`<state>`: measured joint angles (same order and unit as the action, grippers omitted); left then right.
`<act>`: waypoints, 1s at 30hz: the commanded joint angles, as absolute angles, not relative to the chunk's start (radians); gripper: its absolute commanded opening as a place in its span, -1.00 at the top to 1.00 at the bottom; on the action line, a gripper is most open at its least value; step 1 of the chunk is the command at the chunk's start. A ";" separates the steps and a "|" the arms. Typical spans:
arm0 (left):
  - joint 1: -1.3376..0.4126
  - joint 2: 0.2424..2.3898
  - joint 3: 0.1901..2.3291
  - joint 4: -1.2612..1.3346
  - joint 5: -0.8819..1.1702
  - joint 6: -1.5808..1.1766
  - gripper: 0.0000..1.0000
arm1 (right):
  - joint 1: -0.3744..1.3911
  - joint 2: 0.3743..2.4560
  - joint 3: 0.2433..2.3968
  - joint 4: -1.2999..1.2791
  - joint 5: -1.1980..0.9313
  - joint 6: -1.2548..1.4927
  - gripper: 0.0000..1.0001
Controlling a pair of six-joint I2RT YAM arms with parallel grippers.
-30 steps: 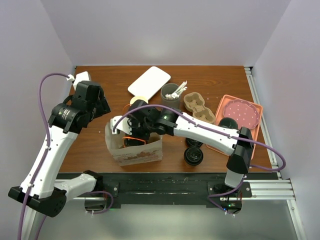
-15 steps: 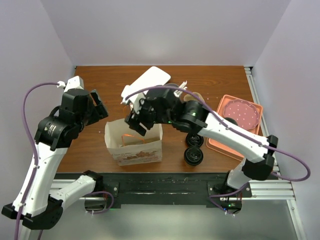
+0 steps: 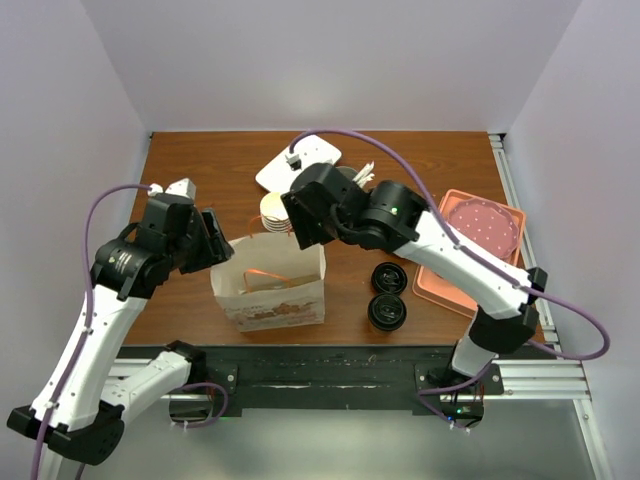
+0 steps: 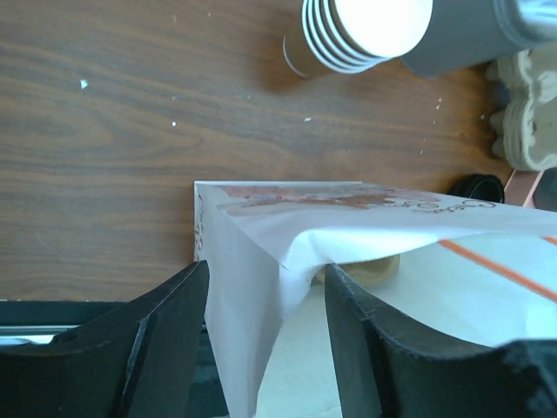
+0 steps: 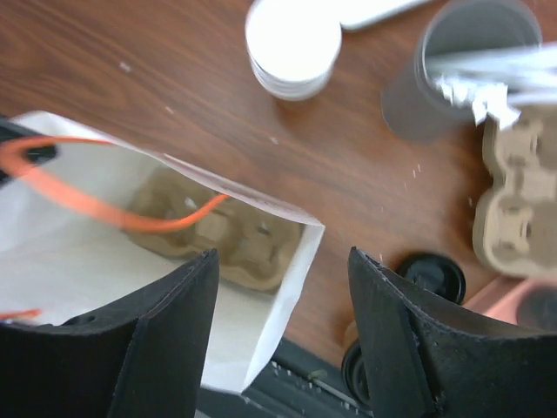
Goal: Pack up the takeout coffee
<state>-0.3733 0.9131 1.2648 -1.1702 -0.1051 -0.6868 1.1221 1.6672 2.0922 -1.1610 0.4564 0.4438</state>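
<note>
Two takeout coffees, cream cups with black lids (image 3: 388,278) (image 3: 386,312), stand on the table just right of the open paper bag (image 3: 270,290). Both lids show in the right wrist view (image 5: 431,274). My right gripper (image 3: 300,222) (image 5: 283,340) is open and empty, hovering above the bag's back right corner. My left gripper (image 3: 215,245) (image 4: 265,348) is open, and its jaws straddle the bag's left wall (image 4: 244,287) without closing on it. A brown pulp cup carrier (image 5: 218,231) lies inside the bag, under an orange handle (image 5: 87,205).
A stack of lidless cream cups (image 3: 275,212) stands behind the bag. A dark grey utensil cup (image 5: 452,70) and a second pulp carrier (image 5: 518,192) are at its right. A pink tray (image 3: 440,285) holds a maroon plate (image 3: 483,225). A white flat piece (image 3: 310,155) lies at the back.
My right gripper has come up out of the bag and moved back, empty. My left gripper has swung down and right to the bag's left wall.
</note>
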 commanded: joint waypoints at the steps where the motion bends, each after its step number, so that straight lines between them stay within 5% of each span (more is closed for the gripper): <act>1: -0.367 0.930 1.258 -1.180 -0.072 -0.637 -0.19 | 1.098 1.689 2.053 -1.258 0.506 0.557 -0.16; 7: -0.367 0.954 1.262 -1.109 -0.066 -0.592 0.05 | 1.065 1.683 1.987 -1.235 0.512 0.580 0.20; 11: -0.367 0.976 1.252 -1.014 -0.049 -0.568 0.28 | 1.058 1.666 1.942 -1.210 0.532 0.580 0.67; 15: -0.367 1.017 1.258 -0.944 0.021 -0.552 0.36 | 1.054 1.644 1.925 -1.229 0.567 0.607 0.92; 18: -0.367 1.045 1.272 -0.919 0.026 -0.540 0.35 | 1.051 1.615 1.902 -1.238 0.594 0.640 0.95; 24: -0.367 1.084 1.328 -0.995 -0.052 -0.483 -0.10 | 1.051 1.588 1.881 -1.269 0.617 0.735 1.00; 30: -0.367 1.051 1.313 -1.023 -0.007 -0.472 -0.14 | 1.051 1.569 1.878 -1.246 0.600 0.790 0.70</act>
<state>-0.3733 1.0878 1.2945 -1.0164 -0.0429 -0.5068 1.0531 1.5963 1.8763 -1.2549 0.5743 0.7136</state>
